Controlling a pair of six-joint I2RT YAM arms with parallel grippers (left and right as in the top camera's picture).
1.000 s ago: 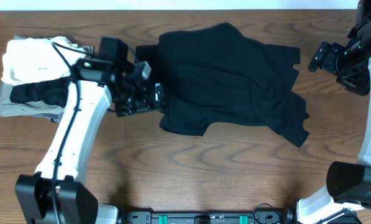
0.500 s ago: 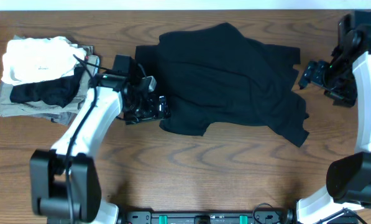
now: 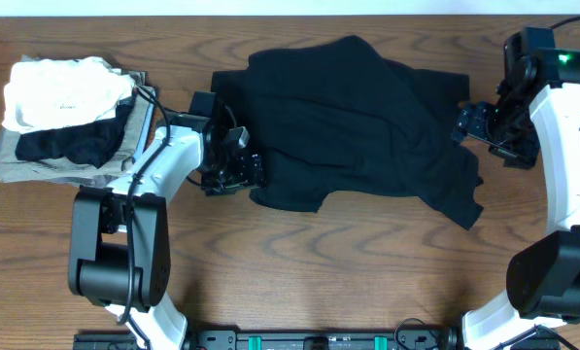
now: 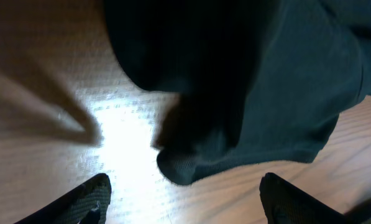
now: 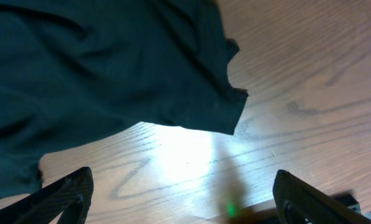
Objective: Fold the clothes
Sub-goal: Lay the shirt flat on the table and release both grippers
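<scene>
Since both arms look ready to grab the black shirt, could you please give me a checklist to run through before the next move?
1. Left gripper open: ok, fingers spread, empty.
2. Right gripper open: ok, empty.
3. Black shirt hem ahead of left gripper: ok.
4. Shirt corner ahead of right gripper: ok.
5. Shirt lying flat: not ok, rumpled and bunched.
6. Folded stack apart from shirt: ok.
</scene>
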